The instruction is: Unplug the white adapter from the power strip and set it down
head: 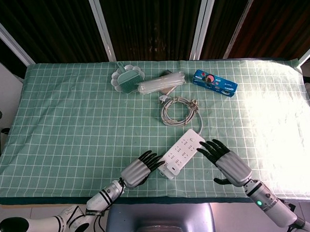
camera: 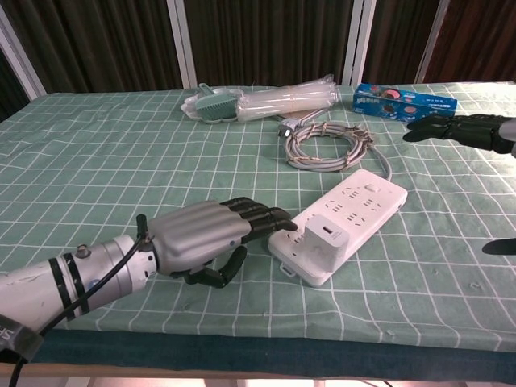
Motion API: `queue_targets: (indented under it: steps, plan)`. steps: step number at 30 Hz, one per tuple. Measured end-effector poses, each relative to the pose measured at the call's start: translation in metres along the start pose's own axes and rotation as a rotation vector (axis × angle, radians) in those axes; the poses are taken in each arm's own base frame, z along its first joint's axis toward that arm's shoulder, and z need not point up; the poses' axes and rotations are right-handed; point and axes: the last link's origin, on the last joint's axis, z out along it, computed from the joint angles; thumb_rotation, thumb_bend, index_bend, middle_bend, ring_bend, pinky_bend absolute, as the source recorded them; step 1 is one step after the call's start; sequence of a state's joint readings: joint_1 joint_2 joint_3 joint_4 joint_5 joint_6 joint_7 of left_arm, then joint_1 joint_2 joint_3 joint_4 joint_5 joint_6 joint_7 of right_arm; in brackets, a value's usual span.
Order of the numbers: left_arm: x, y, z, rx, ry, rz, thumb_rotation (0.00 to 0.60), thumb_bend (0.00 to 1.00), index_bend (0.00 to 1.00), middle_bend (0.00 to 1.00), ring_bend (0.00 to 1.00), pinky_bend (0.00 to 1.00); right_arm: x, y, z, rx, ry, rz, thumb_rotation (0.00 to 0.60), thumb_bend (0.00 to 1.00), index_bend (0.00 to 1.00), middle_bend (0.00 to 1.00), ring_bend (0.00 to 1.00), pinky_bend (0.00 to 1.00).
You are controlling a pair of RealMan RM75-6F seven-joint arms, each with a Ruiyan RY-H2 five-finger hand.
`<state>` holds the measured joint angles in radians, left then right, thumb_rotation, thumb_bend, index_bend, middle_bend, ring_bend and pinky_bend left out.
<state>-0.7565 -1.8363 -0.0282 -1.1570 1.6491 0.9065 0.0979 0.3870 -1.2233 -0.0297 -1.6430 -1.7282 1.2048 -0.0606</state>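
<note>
While the left hand (camera: 197,240) lies low on the green checked cloth of the worktop (camera: 97,161), its dark fingers (camera: 262,216) are stretched out flat, holding nothing, with the tips right up against the near end of the power strip (camera: 347,211). The white adapter (camera: 322,240) is plugged in at that near end, just beside those fingertips. Behind the strip there's a coiled grey cable (camera: 326,137) with its plug lying loose, so that's kind of in the way back there. Further back, a teal brush and dustpan set (head: 126,78) sits next to a clear plastic bundle (head: 161,84), and then a blue box (head: 214,82) with round pictures on it; can't read the writing on it, too small. Over on the right, the right hand (head: 229,163) is held with spread fingers (head: 210,149) reaching toward the far end of the strip, gripping nothing.
</note>
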Motion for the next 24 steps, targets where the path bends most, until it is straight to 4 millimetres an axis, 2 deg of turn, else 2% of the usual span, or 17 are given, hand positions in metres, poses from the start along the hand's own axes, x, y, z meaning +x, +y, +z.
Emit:
queue_targets:
  steps: [15,20,24]
  plan:
    - [-0.007,0.006,0.011,-0.002,-0.014,0.025,0.6,0.87,0.0,0.0,0.0,0.01,-0.003,-0.007,0.003,0.016,-0.019,-0.005,0.6,0.18,0.0,0.0,0.0,0.0]
    - [-0.01,0.007,0.012,-0.005,-0.02,0.03,0.6,0.87,0.0,0.0,0.0,0.01,-0.006,-0.014,0.01,0.055,-0.011,-0.026,0.6,0.18,0.0,0.0,0.0,0.0]
    - [-0.009,0.007,0.011,-0.007,-0.018,0.033,0.6,0.87,0.0,0.0,0.0,0.01,-0.009,-0.019,0.02,0.093,-0.008,-0.067,0.6,0.18,0.06,0.04,0.0,0.03]
